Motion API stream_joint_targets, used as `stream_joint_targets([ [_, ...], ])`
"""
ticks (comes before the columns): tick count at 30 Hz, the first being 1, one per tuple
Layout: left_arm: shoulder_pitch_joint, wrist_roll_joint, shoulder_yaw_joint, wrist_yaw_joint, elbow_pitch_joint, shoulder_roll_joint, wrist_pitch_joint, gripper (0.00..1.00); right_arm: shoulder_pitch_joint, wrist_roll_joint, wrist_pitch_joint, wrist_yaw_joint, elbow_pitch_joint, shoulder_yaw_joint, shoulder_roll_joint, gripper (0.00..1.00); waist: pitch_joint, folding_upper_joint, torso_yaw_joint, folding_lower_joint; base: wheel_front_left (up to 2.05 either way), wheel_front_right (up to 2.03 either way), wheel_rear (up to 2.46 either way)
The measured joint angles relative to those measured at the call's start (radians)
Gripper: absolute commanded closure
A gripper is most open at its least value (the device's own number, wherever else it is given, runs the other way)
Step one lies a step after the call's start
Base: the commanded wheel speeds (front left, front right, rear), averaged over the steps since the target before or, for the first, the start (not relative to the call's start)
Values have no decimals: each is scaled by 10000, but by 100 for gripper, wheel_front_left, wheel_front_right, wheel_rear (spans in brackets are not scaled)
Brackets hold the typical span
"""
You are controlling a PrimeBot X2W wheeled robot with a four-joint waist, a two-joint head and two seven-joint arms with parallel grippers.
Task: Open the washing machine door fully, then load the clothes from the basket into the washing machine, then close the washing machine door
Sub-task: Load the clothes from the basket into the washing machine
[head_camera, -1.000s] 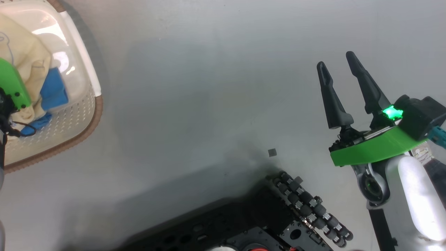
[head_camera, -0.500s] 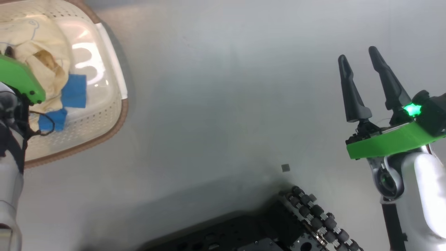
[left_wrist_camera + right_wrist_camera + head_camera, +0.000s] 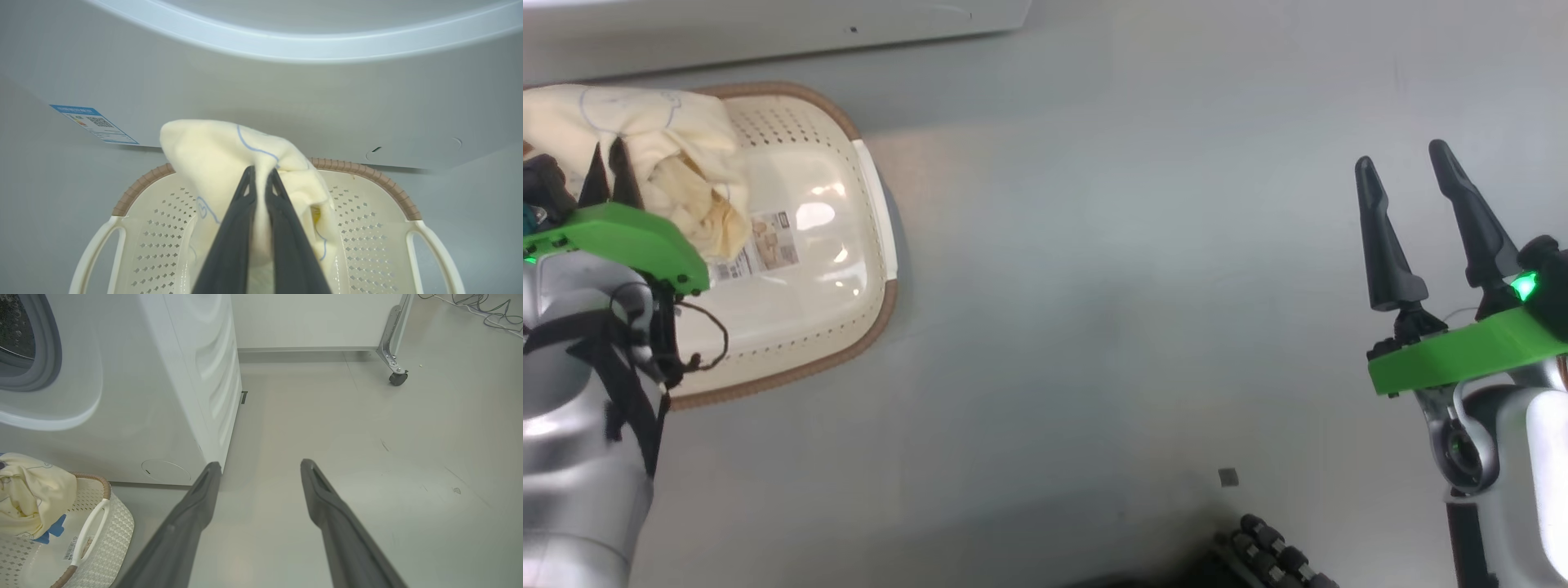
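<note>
Two grippers show in the head view, one at each side edge.

1. Left gripper (image 3: 260,170): the jaws are closed almost fully, with a fold of the clothes (image 3: 212,155) pinched between the fingertips. In the head view this gripper sits at 9 o'clock, over the far-left part of the basket (image 3: 874,327).
2. Clothes: the cream-yellow fabric with thin blue line prints bunches around the finger ends and rises above the brown rim. Its lower part trails down inside the basket. A blue cloth piece (image 3: 53,531) shows under the yellow fabric in the right wrist view; whether it hangs from the bundle or lies on the basket bottom cannot be told.
3. Basket: it stands on the grey floor (image 3: 1094,286), just in front of the washing machine (image 3: 143,416). A printed label (image 3: 764,245) lies on its bare bottom, at 4 o'clock from the held bundle.
4. Right gripper (image 3: 1401,157): the jaws are spread wide and hold nothing. It is at 3 o'clock in the head view, well apart from the basket, above bare floor.
5. Washing machine: in the right wrist view the white cabinet occupies 9 to 11 o'clock. The grey seal ring (image 3: 49,355) and part of the dark drum show at 10 o'clock. The round lower hatch (image 3: 165,470) is low on the front panel, just beyond the basket rim. In the left wrist view the blue sticker (image 3: 94,124) is on the front panel at 10 o'clock from the bundle.
6. Surroundings: a caster (image 3: 397,377) on a metal leg stands at 2 o'clock in the right wrist view.
</note>
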Motion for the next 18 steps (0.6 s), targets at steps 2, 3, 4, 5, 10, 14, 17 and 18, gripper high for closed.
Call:
stream_joint_targets([
  [2, 565, 27, 174, 171, -867, -25, 0, 100, 133, -69, 48, 0, -35, -4, 0, 0, -377, 0, 54, 0, 0, 0, 0],
  [3, 892, 117, 272, 232, -1375, -50, -2, 100, 188, -104, 84, 0, -52, -13, -2, 0, -574, 0, 77, 0, 0, 0, 0],
  [4, 1230, 178, 330, 316, -1862, -75, -4, 100, 259, -140, 144, 0, -79, -15, -2, 0, -765, 0, 99, 0, 0, 0, 0],
  [5, 1583, 249, 368, 370, -2328, -115, -29, 100, 309, -173, 171, 0, -86, -8, 0, 0, -957, 0, 118, 0, 0, 0, 0],
  [10, 3504, 476, 598, 556, -4291, -343, -31, 100, 645, -316, 353, 0, -105, -35, -2, 0, -1920, 0, 222, 0, 0, 0, 0],
  [14, 4686, 711, 546, 673, -5248, -449, -31, 100, 895, -430, 500, 0, -128, -123, -2, 0, -2673, 1, 373, -1, 0, 0, 0],
  [17, 5311, 769, 424, 736, -5737, -456, -29, 100, 1010, -558, 706, 0, -142, -134, -2, 0, -3226, 1, 528, -1, 0, 0, 0],
  [18, 5497, 767, 372, 746, -5887, -460, -29, 100, 1082, -606, 761, 0, -146, -134, 0, 0, -3406, 1, 589, -1, 0, 0, 0],
])
